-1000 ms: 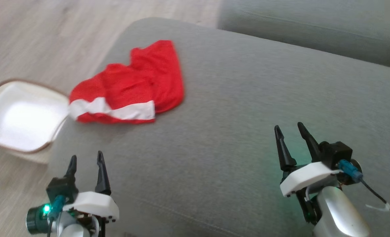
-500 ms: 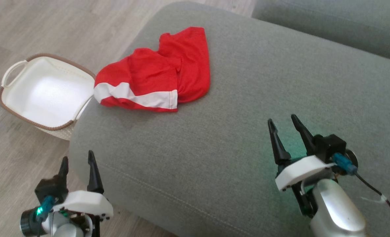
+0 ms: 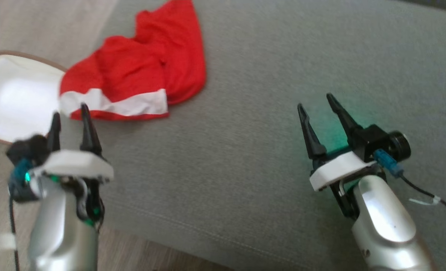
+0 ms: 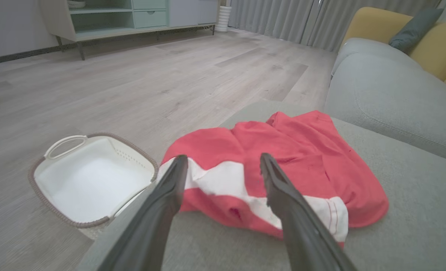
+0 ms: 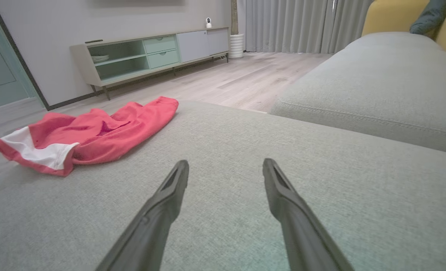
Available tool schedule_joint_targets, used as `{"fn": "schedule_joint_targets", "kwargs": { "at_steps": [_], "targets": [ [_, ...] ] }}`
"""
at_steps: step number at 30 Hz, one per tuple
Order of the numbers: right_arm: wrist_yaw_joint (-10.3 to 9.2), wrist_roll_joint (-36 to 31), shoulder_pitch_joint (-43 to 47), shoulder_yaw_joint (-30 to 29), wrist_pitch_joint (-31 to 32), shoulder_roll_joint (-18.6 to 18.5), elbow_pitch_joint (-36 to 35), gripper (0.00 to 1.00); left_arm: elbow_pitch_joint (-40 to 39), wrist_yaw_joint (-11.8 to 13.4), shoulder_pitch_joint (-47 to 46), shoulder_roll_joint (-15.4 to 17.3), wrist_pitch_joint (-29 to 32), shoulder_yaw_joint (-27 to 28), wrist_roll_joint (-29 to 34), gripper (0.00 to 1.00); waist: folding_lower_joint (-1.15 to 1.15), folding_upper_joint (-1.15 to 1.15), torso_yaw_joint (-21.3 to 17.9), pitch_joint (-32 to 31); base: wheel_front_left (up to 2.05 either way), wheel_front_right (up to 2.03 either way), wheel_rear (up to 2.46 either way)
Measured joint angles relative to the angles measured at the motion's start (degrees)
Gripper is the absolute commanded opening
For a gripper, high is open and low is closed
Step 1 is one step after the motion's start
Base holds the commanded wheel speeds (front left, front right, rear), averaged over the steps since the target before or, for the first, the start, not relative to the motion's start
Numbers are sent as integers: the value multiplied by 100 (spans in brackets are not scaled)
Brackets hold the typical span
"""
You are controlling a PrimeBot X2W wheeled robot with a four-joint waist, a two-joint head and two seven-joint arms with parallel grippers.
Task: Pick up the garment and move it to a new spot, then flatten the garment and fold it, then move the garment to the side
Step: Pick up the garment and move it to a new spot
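The garment is red with a white band and lies crumpled near the left end of the grey sofa cushion. It also appears in the left wrist view and the right wrist view. My left gripper is open, its tips just short of the garment's white band, with nothing between its fingers. Further right, over bare cushion and well away from the garment, my right gripper stands open and empty.
A white basket with a brown rim stands on the wooden floor beside the cushion's left end, seen too as the basket in the left wrist view. A second sofa section lies beyond. A low cabinet stands against the far wall.
The head camera has shifted between frames. My left gripper has come forward until its tips are close to the garment's white band. My right gripper keeps much the same pose. Both stay open.
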Motion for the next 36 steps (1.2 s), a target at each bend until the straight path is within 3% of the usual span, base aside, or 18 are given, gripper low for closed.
{"fn": "schedule_joint_targets", "kwargs": {
  "at_steps": [9, 18, 19, 20, 25, 36],
  "targets": [
    [0, -42, -115, -21, 82, -7, -549, 100, 1177, -233, -1151, 192, 0, 324, 264, 100, 0, 0, -586, 531, 0, 0, 0],
    [0, -37, -115, -181, 240, -10, -771, 100, 2760, -147, -1822, 399, -2, 509, 287, 100, 0, 0, -1052, 842, 0, 0, 0],
    [0, -27, -115, -186, 240, -10, -777, 100, 2877, -162, -1866, 425, -5, 506, 288, 58, 0, 0, -1097, 854, 0, 0, 0],
    [0, -27, -115, -185, 240, -10, -781, 100, 2997, -189, -1915, 471, -12, 506, 287, 0, 0, 0, -1140, 861, 0, 0, 0],
    [0, 76, -115, -271, 225, -10, -765, 100, 2928, -286, -2050, 612, 0, 501, 308, 0, 0, 0, -1344, 797, 0, 0, 0],
    [0, 583, -104, -160, 60, -7, -493, 100, 913, -492, -2062, 486, 1, 175, 699, 0, -1, 0, -1897, 378, 0, 0, 0]
  ]
}}
